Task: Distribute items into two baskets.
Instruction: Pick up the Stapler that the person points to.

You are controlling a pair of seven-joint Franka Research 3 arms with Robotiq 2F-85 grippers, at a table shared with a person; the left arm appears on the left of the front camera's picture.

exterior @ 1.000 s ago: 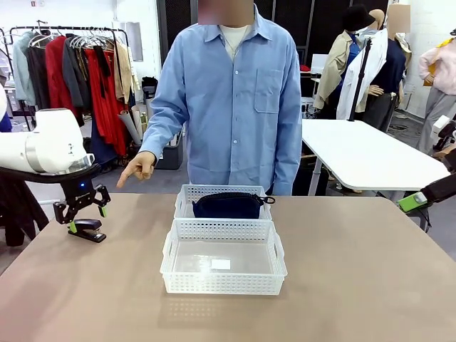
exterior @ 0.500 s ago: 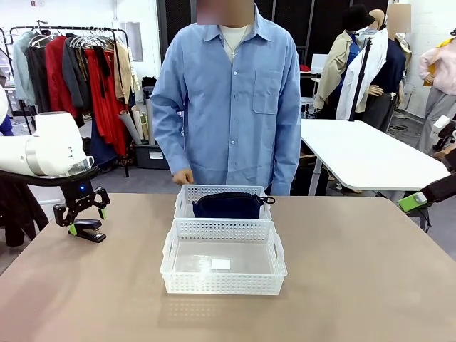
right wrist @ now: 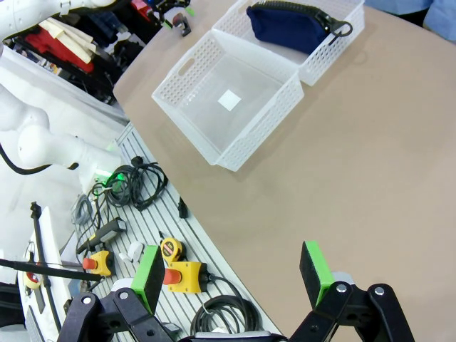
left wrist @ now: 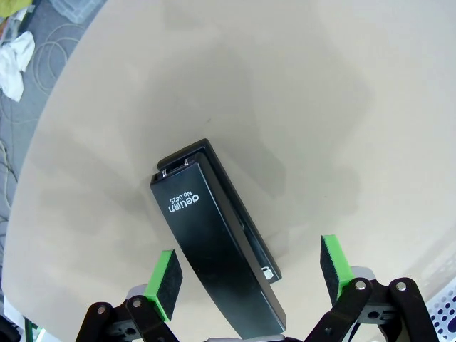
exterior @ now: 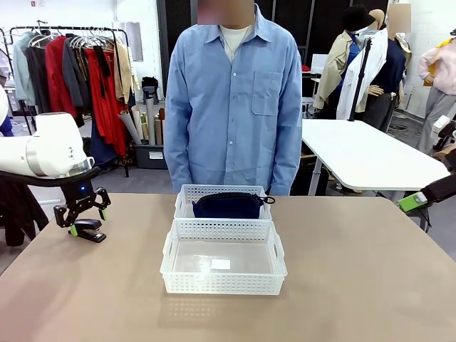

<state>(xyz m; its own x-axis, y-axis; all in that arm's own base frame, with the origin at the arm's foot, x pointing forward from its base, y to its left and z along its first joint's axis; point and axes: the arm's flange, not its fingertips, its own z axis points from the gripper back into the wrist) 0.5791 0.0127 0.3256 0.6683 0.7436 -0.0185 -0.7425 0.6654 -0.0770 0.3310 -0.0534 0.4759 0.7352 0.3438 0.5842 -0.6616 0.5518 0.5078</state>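
A small black stapler [exterior: 88, 231] lies flat at the table's far left, and my left gripper [exterior: 80, 217] hangs open just above it. From the left wrist the stapler [left wrist: 217, 242] runs between the two green pads [left wrist: 164, 283], untouched. The smaller white basket [exterior: 184, 196] at the far side holds the dark navy pouch [exterior: 228, 205]. The larger basket [exterior: 223, 283] sits in front of it with only a small white label inside. My right gripper [right wrist: 235, 274] is open over the table's right edge, with both baskets [right wrist: 229, 92] and the pouch [right wrist: 292, 27] far ahead of it.
A person in a blue shirt [exterior: 234, 100] stands at the far edge behind the baskets, arms down. Cables and yellow and red devices [right wrist: 178, 271] lie on a rail below the table's edge in the right wrist view. A white table [exterior: 363, 153] stands behind on the right.
The person's pointing hand has drawn back from the table's left side to their body. My left gripper has sunk slightly over the stapler.
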